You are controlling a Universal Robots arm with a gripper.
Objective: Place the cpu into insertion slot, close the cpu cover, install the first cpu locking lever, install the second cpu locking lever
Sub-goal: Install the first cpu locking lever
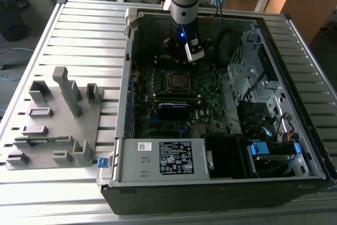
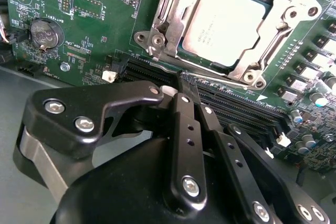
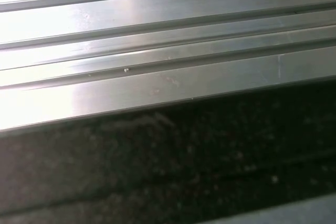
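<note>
In the second wrist view the cpu (image 2: 226,22) lies flat in its socket on the green motherboard (image 2: 89,24), its dull silver top showing through the window of the cpu cover (image 2: 239,74). The cover is down around the chip. Thin metal lever arms (image 2: 278,38) run along its sides; whether they are latched I cannot tell. My gripper (image 2: 190,86) hovers just beside the socket, over the black memory slots (image 2: 236,108). Its black fingers are shut together and hold nothing. In the exterior view the arm (image 1: 181,30) reaches down into the open computer case just behind the socket (image 1: 179,80).
The case walls (image 1: 126,77) hem in the board. A drive cage (image 1: 253,77) stands at the exterior view's right and a power supply (image 1: 163,156) at the front. A grey fixture plate (image 1: 58,125) lies on the slatted metal table (image 1: 79,30). A coin battery (image 2: 44,32) sits on the board.
</note>
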